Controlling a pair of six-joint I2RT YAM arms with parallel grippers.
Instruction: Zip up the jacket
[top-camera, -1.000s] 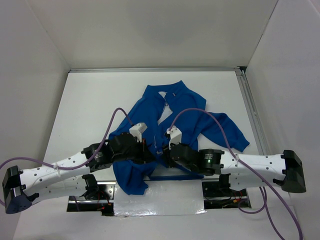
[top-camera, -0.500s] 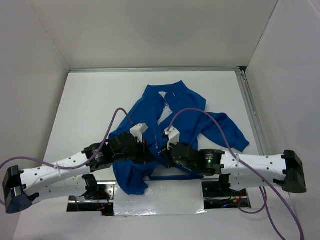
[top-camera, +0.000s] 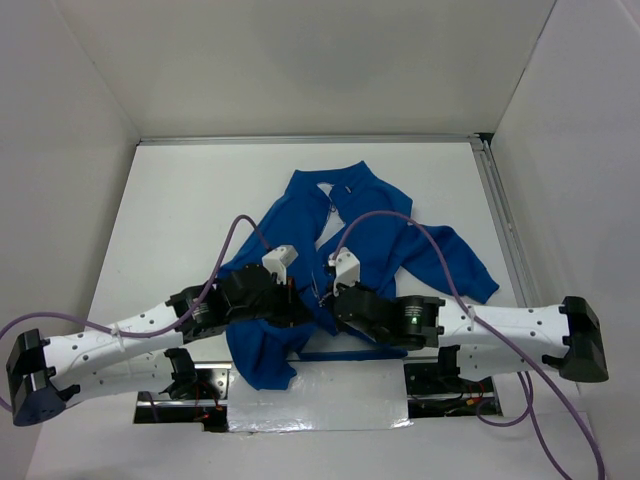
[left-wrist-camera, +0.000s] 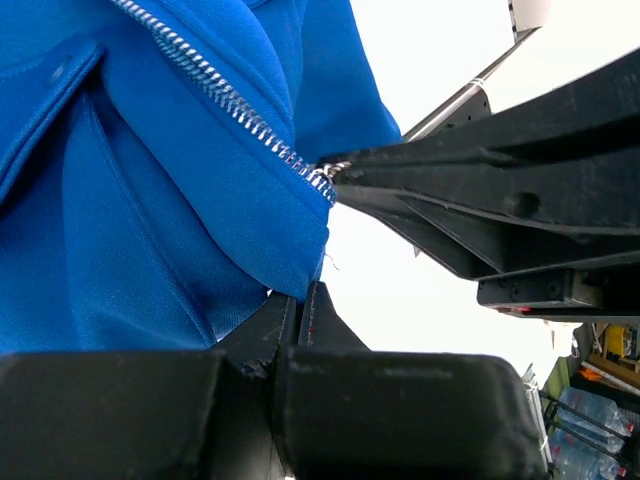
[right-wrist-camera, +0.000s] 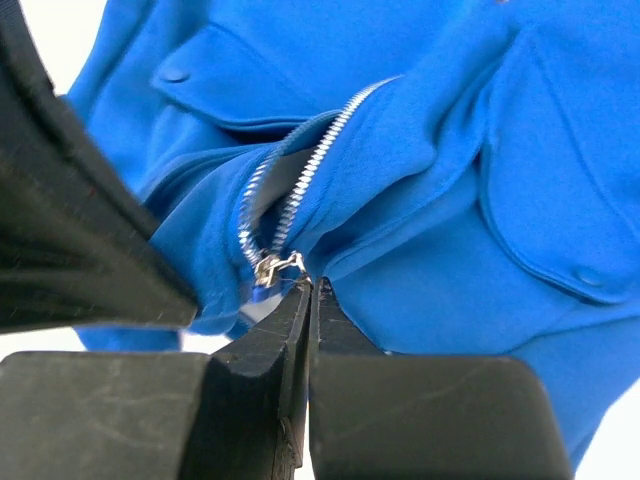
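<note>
While the soft blue jacket (top-camera: 375, 255) is lying crumpled on the white surface (top-camera: 170, 200), left jaws are pinching its hem corner, right jaws are pressing together beside the toothed metal zipper (right-wrist-camera: 318, 155).

Left arm (top-camera: 100, 350): white shell, small dark screw holes, black joints
Right arm (top-camera: 500, 325): same white and black, small green light (top-camera: 414, 321)
Cables (top-camera: 225, 250): purple, one per arm
Wrist camera mounts (top-camera: 279, 258): white blocks
Left gripper (left-wrist-camera: 300, 290), right gripper (right-wrist-camera: 308, 285): matte black fingers
</note>
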